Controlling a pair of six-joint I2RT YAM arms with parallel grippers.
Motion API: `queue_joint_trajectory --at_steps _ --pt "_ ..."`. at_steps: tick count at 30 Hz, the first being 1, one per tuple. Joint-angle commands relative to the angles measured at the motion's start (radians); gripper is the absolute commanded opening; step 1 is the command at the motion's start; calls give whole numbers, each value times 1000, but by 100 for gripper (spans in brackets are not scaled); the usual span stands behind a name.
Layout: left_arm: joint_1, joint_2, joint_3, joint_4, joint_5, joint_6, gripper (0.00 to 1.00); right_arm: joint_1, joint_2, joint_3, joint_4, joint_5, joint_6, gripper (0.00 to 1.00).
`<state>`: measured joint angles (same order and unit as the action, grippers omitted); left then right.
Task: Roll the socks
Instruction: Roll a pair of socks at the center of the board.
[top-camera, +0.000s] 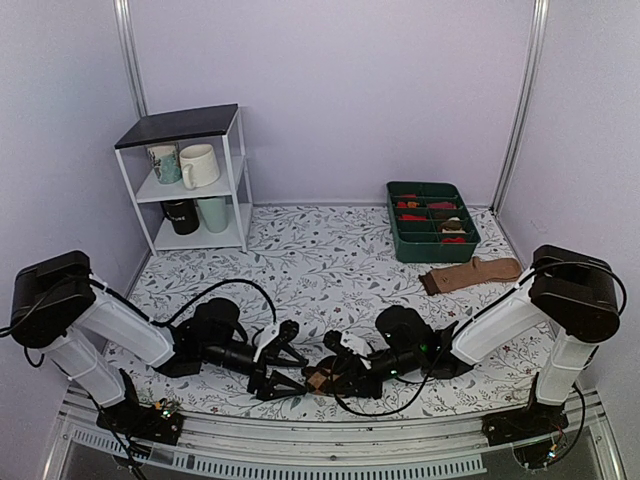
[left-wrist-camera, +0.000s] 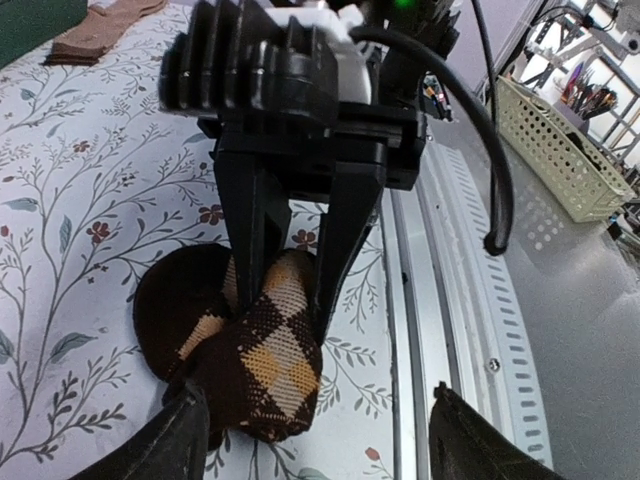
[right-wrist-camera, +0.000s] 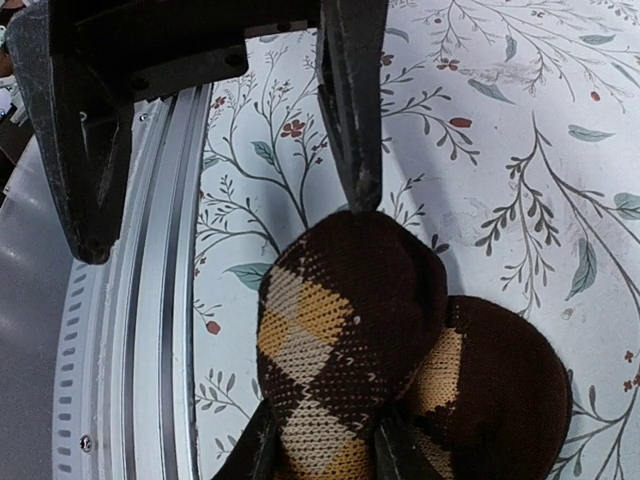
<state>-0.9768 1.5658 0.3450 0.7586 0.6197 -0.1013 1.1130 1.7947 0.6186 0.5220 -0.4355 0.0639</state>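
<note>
brown argyle socks at the middle of the desk's near edge want a firm pinch from the right pincer, clamped shut on them, while the left pincer, wide open and empty, reaches toward the loose end. the bundle looks plump, soft, half-wound.

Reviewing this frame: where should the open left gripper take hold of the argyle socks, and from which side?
Take the rounded argyle end of the socks bulging free of the right gripper, which pinches the far part. Bring the left gripper in low from its own side, fingers straddling the bulge; the knit looks soft, so close firmly.
</note>
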Motion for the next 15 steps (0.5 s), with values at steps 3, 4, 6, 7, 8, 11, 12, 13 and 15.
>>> queue_joint_trajectory --at_steps 3,4,6,7,8,11,12,13,15 --pt "-24 57 15 23 28 -25 74 -8 92 -30 -214 19 14 16" --pt "-24 63 15 28 25 -30 74 -7 93 -30 -213 17 13 16" --pt "-24 71 13 33 8 -37 74 -9 96 -30 -214 17 14 16" --pt "-24 76 14 38 1 -38 74 -9 95 -31 -214 17 13 16" --pt "-24 83 21 36 -5 -40 74 -8 97 -29 -214 17 14 16" --pt "-24 118 49 18 2 -42 74 -9 101 -23 -214 14 14 16" --pt "-26 129 57 12 7 -40 74 -9 103 -23 -214 14 14 16" --pt "-24 137 67 4 14 -40 74 -9 104 -22 -215 14 16 16" --pt "-26 158 86 -12 28 -34 74 -10 107 -21 -215 13 18 16"
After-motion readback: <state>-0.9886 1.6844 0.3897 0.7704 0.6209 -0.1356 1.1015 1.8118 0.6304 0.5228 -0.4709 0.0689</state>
